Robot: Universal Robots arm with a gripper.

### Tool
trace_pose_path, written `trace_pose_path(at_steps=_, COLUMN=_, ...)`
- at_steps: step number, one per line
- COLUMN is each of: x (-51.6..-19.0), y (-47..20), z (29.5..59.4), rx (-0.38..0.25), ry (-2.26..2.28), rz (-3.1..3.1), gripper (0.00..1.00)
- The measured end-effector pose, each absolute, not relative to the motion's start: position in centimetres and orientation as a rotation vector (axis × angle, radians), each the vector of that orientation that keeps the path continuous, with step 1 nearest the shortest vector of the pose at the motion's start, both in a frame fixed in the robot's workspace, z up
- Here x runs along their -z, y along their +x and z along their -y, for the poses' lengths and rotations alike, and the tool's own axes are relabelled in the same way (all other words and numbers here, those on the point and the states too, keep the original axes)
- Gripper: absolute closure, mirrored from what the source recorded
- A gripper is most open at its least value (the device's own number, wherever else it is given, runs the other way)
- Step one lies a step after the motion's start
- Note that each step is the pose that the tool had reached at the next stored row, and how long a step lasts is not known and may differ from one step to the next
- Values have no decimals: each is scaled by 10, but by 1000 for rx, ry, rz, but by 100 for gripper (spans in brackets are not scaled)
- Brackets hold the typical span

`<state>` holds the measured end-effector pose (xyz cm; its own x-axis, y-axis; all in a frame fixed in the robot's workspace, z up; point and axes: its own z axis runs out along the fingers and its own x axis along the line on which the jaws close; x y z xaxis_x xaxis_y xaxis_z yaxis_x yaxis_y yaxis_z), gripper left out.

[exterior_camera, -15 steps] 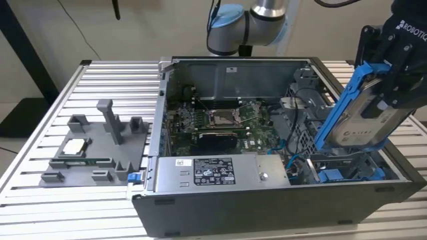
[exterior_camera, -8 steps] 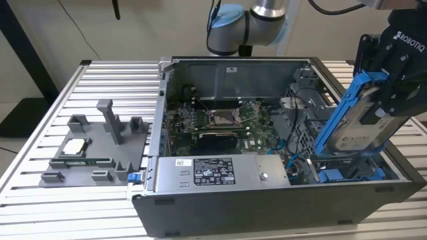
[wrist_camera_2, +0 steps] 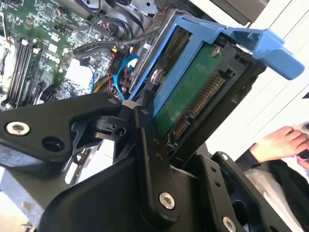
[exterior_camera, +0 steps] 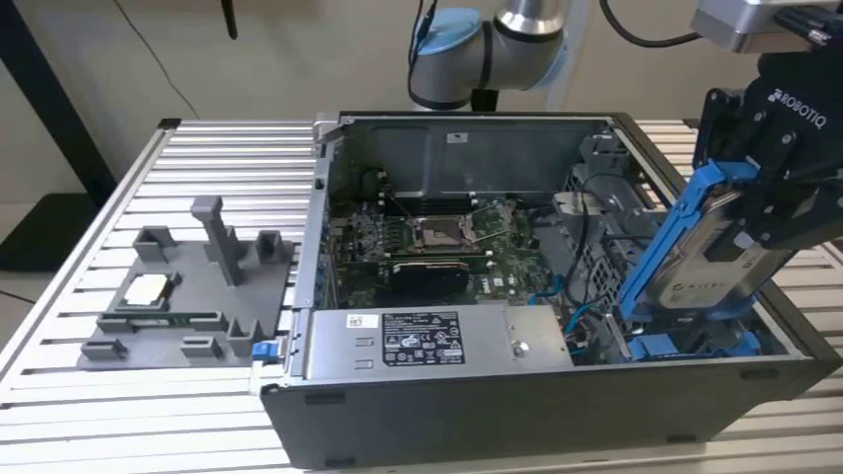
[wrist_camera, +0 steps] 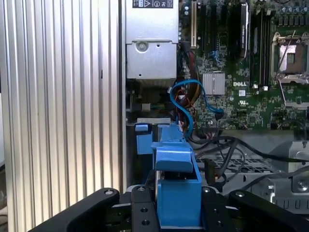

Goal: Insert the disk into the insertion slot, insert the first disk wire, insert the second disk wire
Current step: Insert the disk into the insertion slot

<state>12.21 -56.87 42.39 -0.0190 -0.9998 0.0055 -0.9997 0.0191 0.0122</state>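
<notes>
The disk (exterior_camera: 718, 252), a silver drive in a blue carrier frame, stands steeply tilted over the open computer case (exterior_camera: 527, 415) at the exterior view's right. My gripper (exterior_camera: 753, 219) is shut on it near its upper end. Its lower end reaches down to the insertion slot (exterior_camera: 685, 344), the bay with blue rails in the case's front right corner. In the second wrist view the disk's green board and connector (wrist_camera_2: 193, 96) face me between the black fingers (wrist_camera_2: 145, 121). In the first wrist view the blue carrier (wrist_camera: 176, 193) sits in my gripper (wrist_camera: 174, 192). Blue wires (wrist_camera: 184, 99) loop loose beside the bay.
A silver labelled power-supply box (exterior_camera: 435, 336) lies along the case's front, the motherboard (exterior_camera: 421, 242) behind it. A grey fixture (exterior_camera: 185, 286) with posts sits on the slatted table (exterior_camera: 197, 168) at the exterior view's left. A person's hand (wrist_camera_2: 282, 142) rests beyond the case.
</notes>
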Motion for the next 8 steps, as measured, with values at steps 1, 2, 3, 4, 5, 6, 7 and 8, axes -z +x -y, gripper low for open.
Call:
trace_pose_path(at_steps=1, x=-423, y=122, z=569, rx=7, ry=2191, rz=2234, gripper=67)
trace_pose_path(at_steps=2, x=-422, y=122, z=569, rx=8, ry=2191, rz=2234, gripper=67)
trace_pose_path(at_steps=3, x=-420, y=123, z=569, rx=8, ry=2192, rz=2233, gripper=67)
trace_pose_path(at_steps=4, x=-419, y=123, z=569, rx=8, ry=2192, rz=2233, gripper=67)
trace_pose_path(at_steps=5, x=-418, y=123, z=569, rx=8, ry=2192, rz=2234, gripper=67)
trace_pose_path(at_steps=6, x=-417, y=123, z=569, rx=8, ry=2191, rz=2234, gripper=67)
trace_pose_path(at_steps=7, x=-416, y=123, z=569, rx=8, ry=2192, rz=2234, gripper=67)
trace_pose_path(at_steps=8, x=-415, y=124, z=569, rx=8, ry=2192, rz=2234, gripper=67)
